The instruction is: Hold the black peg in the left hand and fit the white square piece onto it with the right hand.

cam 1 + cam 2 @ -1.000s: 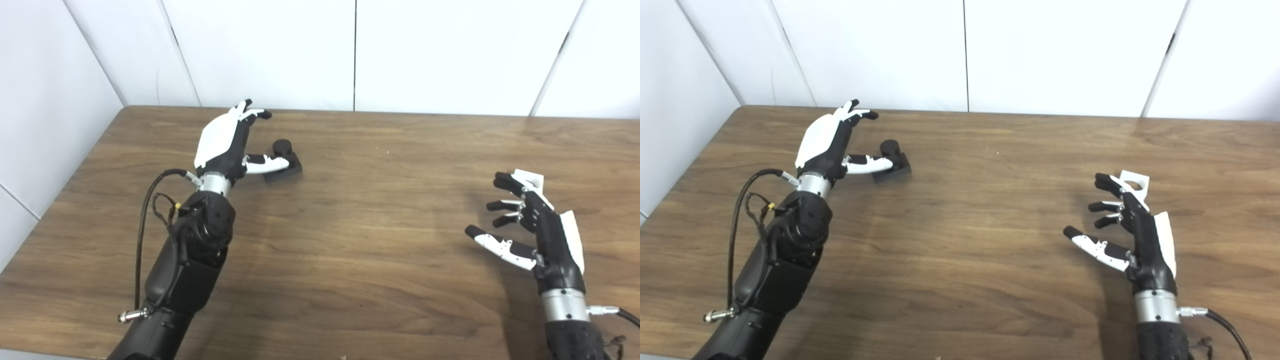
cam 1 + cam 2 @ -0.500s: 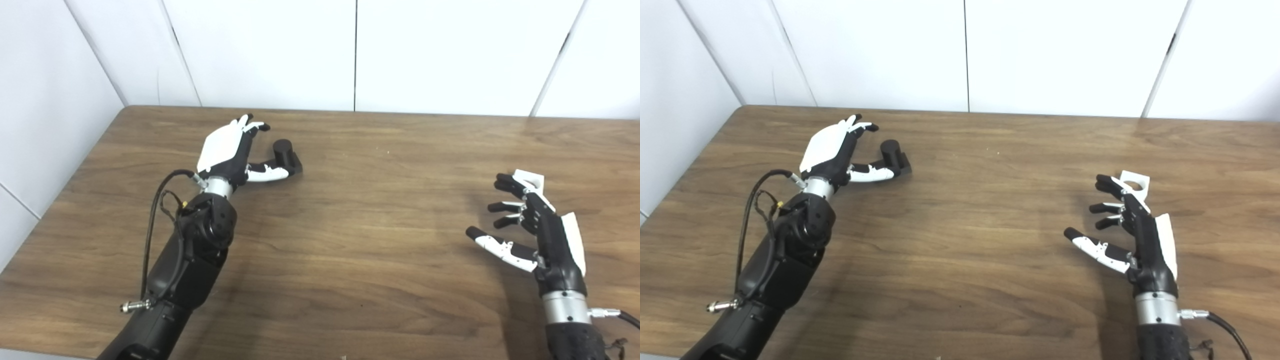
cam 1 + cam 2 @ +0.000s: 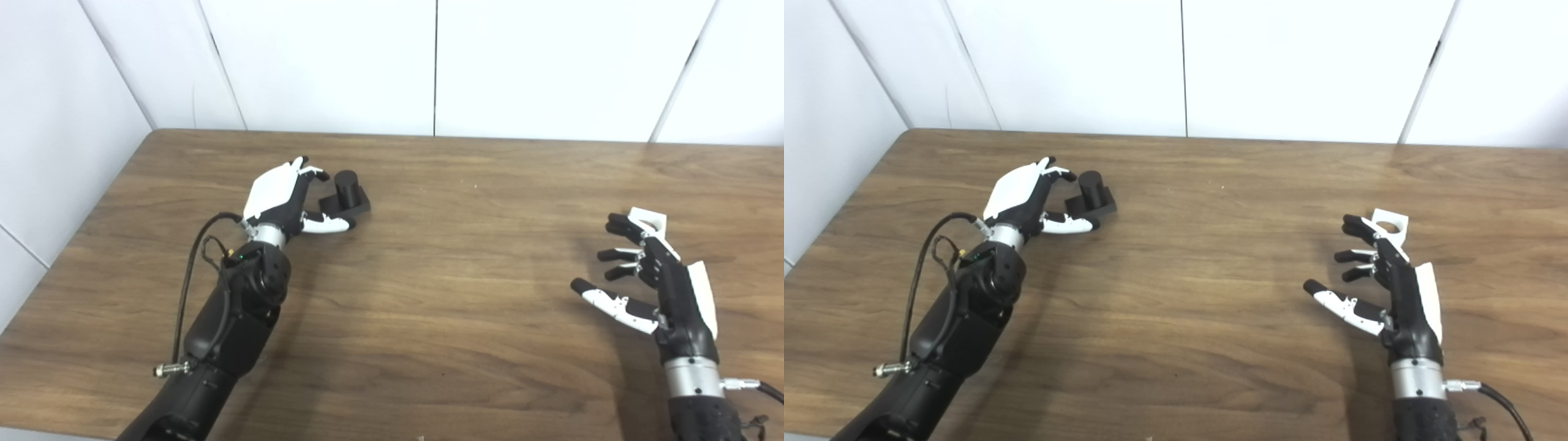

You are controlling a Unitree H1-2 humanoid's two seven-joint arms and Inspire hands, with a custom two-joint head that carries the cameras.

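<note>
The black peg [image 3: 346, 187], a short cylinder on a square black base, stands on the wooden table [image 3: 429, 275] at the left rear. My left hand [image 3: 283, 197] is open right beside it, fingers reaching toward the cylinder and thumb along the front of the base; I cannot tell whether they touch. The white square piece [image 3: 650, 219], with a round hole, lies at the right. My right hand [image 3: 652, 278] hangs open just in front of it, its fingers spread and partly hiding the piece.
White wall panels [image 3: 429, 61] close off the table's back and left sides. A black cable [image 3: 187, 288] loops along the left forearm. The table's front edge runs along the bottom of the picture.
My left hand has drawn back toward me and lowered, its fingers curling in toward the peg's cylinder. The peg stays put. The right hand has barely moved.
</note>
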